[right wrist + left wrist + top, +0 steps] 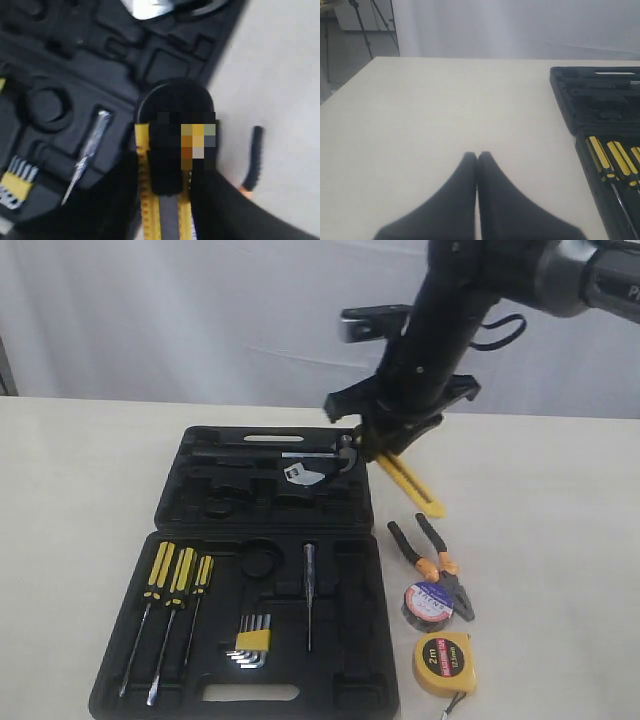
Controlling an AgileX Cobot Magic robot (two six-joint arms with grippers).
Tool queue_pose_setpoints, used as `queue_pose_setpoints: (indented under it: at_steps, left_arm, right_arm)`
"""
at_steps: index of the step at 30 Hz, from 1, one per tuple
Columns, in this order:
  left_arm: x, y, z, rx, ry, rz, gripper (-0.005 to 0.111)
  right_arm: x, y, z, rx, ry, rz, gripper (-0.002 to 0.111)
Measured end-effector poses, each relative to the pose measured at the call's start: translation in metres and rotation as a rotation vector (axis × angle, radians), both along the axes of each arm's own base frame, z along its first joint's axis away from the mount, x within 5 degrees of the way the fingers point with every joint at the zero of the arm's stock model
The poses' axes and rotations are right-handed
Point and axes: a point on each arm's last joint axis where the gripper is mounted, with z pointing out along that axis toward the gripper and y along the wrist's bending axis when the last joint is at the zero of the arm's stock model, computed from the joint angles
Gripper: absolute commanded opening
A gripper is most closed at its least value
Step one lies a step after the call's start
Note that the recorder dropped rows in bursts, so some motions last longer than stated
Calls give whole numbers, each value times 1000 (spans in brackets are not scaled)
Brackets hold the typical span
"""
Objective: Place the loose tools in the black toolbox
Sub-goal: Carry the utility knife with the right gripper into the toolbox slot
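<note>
The black toolbox [340,650] lies open on the table, both halves flat. My right gripper [388,443] hangs over its far right corner, shut on the yellow-black utility knife [410,483], which slants down to the table. In the right wrist view the utility knife [150,210] runs between the gripper's [167,192] dark fingers. To the right of the toolbox lie the pliers [434,563], the black tape roll [427,605] and the yellow tape measure [445,663]. My left gripper [477,156] is shut and empty over bare table, left of the toolbox [590,102].
Three yellow-black screwdrivers [176,580], a hex key set [252,641] and a slim tester screwdriver [309,595] sit in the near half. A hammer [325,462] lies in the far half. A white curtain hangs behind the table.
</note>
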Motion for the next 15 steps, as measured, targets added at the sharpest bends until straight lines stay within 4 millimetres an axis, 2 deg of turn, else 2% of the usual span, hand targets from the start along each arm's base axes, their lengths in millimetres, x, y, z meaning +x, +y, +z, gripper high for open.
queue_pose_setpoints:
  at_steps: [1, 2, 3, 4, 6, 7, 8, 10, 12, 15]
  left_arm:
    - [0, 0, 0, 0, 0, 0, 0]
    - [0, 0, 0, 0, 0, 0, 0]
    - [0, 0, 0, 0, 0, 0, 0]
    - [0, 0, 0, 0, 0, 0, 0]
    - [0, 0, 0, 0, 0, 0, 0]
    - [0, 0, 0, 0, 0, 0, 0]
    - [0, 0, 0, 0, 0, 0, 0]
    - [0, 0, 0, 0, 0, 0, 0]
    - [0, 0, 0, 0, 0, 0, 0]
    - [0, 0, 0, 0, 0, 0, 0]
  right_arm:
    - [-10, 29, 2, -4, 15, 48, 0]
    - [-18, 44, 4, -8, 21, 69, 0]
    - [-33, 68, 1, -5, 41, 96, 0]
    - [-39, 76, -1, -3, 42, 96, 0]
    - [-60, 99, -25, 28, 14, 29, 0]
    - [-65, 101, -34, 36, 10, -1, 0]
    - [-75, 104, -54, 59, 1, -75, 0]
    - [-85, 102, -81, 100, -20, -199, 0]
    - [-92, 99, -99, 130, -35, -283, 0]
    - [-93, 96, -104, 129, -68, -329, 0]
